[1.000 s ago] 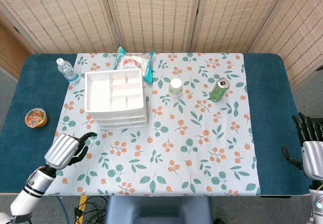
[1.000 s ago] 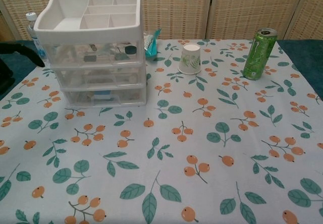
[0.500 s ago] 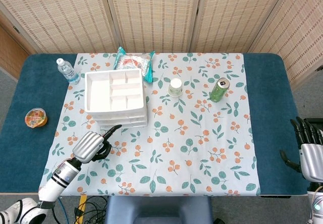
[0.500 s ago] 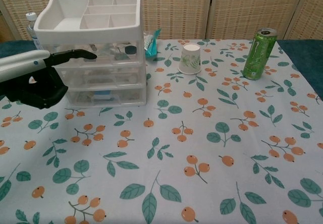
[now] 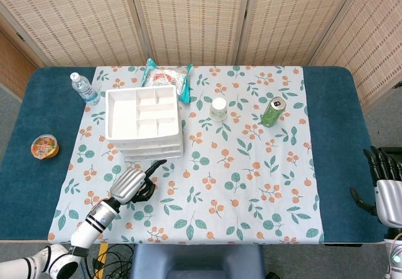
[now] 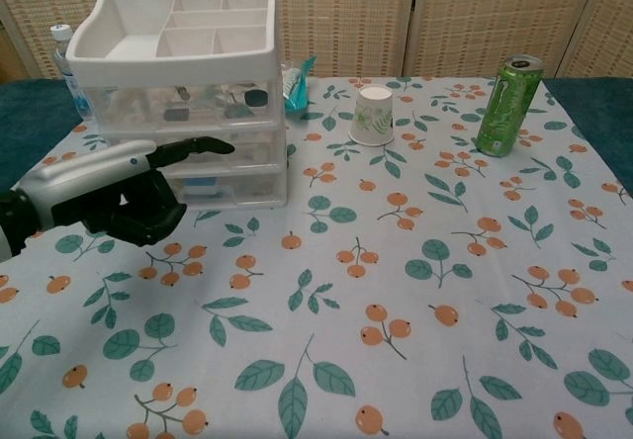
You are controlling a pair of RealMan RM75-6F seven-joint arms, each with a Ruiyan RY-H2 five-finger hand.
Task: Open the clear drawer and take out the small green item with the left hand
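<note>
The drawer unit [image 5: 144,123] has a white divided tray on top and three clear drawers [image 6: 188,152] below, all closed. Small dark items show through the top drawer and something blue in the lowest; I cannot make out a green item. My left hand [image 6: 109,187] hovers just in front of the unit, most fingers curled in and one finger [image 6: 193,147] stretched out level with the middle drawer's front; whether it touches is unclear. It holds nothing. In the head view the left hand [image 5: 130,185] is below the unit. My right hand [image 5: 384,188] stays at the table's right edge, fingers spread, empty.
A water bottle [image 5: 83,88] and a snack bag [image 5: 166,76] lie behind the drawers. A paper cup [image 5: 218,109] and a green can [image 5: 273,112] stand to the right. A jelly cup [image 5: 45,146] sits on the blue cloth at far left.
My left hand has moved right, from the table's left side to the front of the drawer unit, one finger extended. Its fingertip dropped from top-drawer to middle-drawer height. The right hand barely shifted.
</note>
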